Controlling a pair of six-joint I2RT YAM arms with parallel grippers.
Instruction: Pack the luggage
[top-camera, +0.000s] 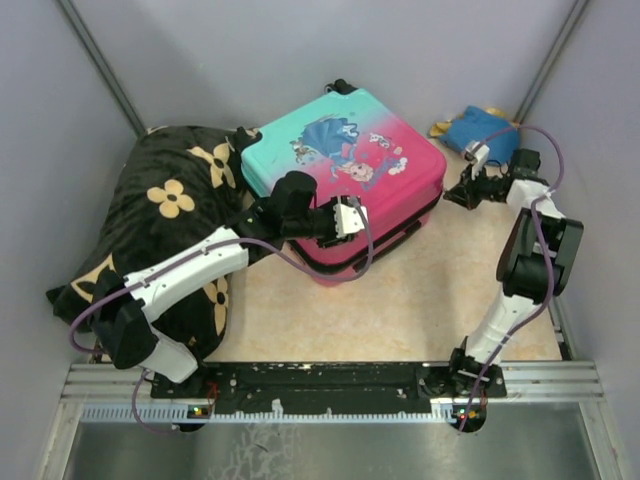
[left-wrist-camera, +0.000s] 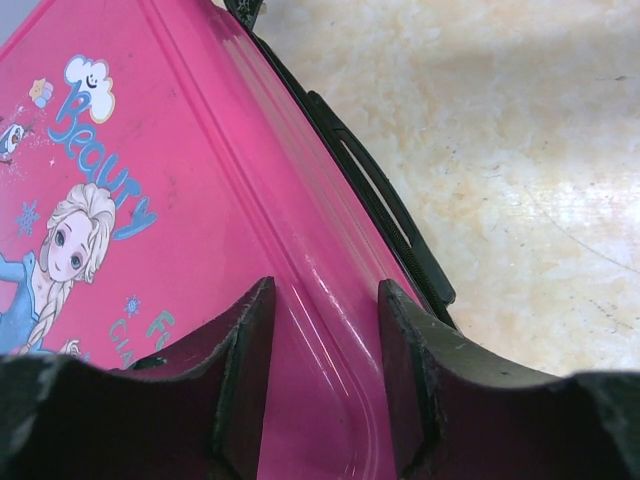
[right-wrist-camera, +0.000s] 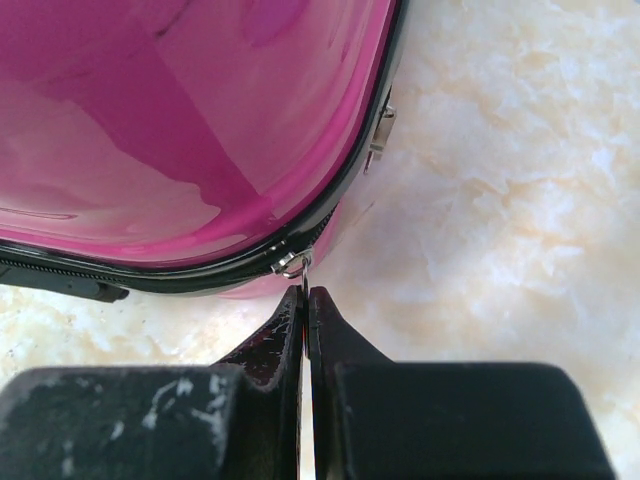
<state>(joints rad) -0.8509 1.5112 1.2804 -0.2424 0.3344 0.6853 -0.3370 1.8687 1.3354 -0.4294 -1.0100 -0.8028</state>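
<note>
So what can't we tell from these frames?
- Inside of the luggage: every view, the lid hides it.
- How far it's zipped: top view, left gripper covers the front edge; right wrist view shows only the corner where the right gripper pinches the zipper pull.
- Blue item: top view, too small to identify.

White arms (top-camera: 190, 268), purple cables (top-camera: 300, 265), black left gripper (left-wrist-camera: 325, 290)

The luggage (top-camera: 345, 170), a small hard-shell suitcase fading teal to pink with a cartoon princess print, lies flat on the bench (top-camera: 400, 310), lid down and print up, its zipper pull (right-wrist-camera: 293, 263) at a corner.
</note>
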